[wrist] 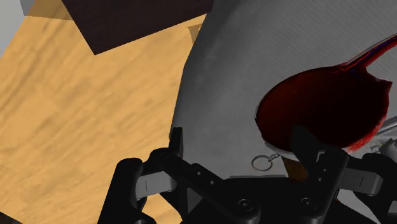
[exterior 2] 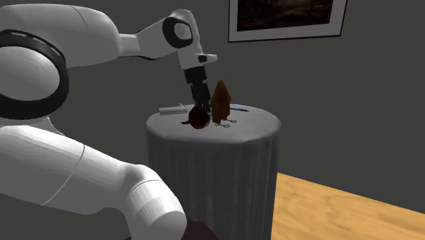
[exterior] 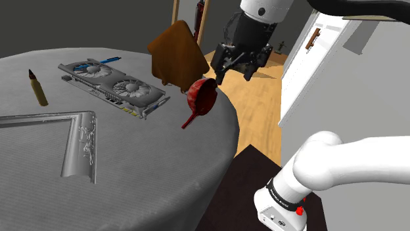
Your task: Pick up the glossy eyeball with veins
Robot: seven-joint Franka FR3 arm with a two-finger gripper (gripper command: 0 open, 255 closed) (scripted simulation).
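Shoulder view shows eyeball (exterior: 201,96), grey table (exterior: 164,157), wooden floor (exterior: 257,113).

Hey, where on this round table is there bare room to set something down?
Widest bare cloth: between the grey frame, the graphics card and the near rim of the table. A smaller patch: between the cartridge and the frame. Crowded: by the brown block, the dark red eyeball and the open gripper above it.

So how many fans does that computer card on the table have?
2. One fan sits at the end of the card nearer the bullet, the other nearer the red eyeball.
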